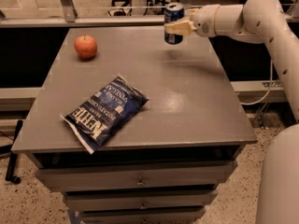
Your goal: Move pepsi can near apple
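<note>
The pepsi can (173, 22) is dark blue with a silver top. It hangs upright in the air above the far right part of the grey table (187, 101), with its shadow on the top below it. My gripper (177, 28) reaches in from the right on a white arm and is shut on the pepsi can from its right side. The apple (86, 46) is red-orange and sits on the table at the far left, well left of the can.
A flat blue chip bag (105, 112) lies near the table's front left. The table has drawers below its front edge. A railing runs behind the table's far edge. My white arm (261, 17) spans the right side.
</note>
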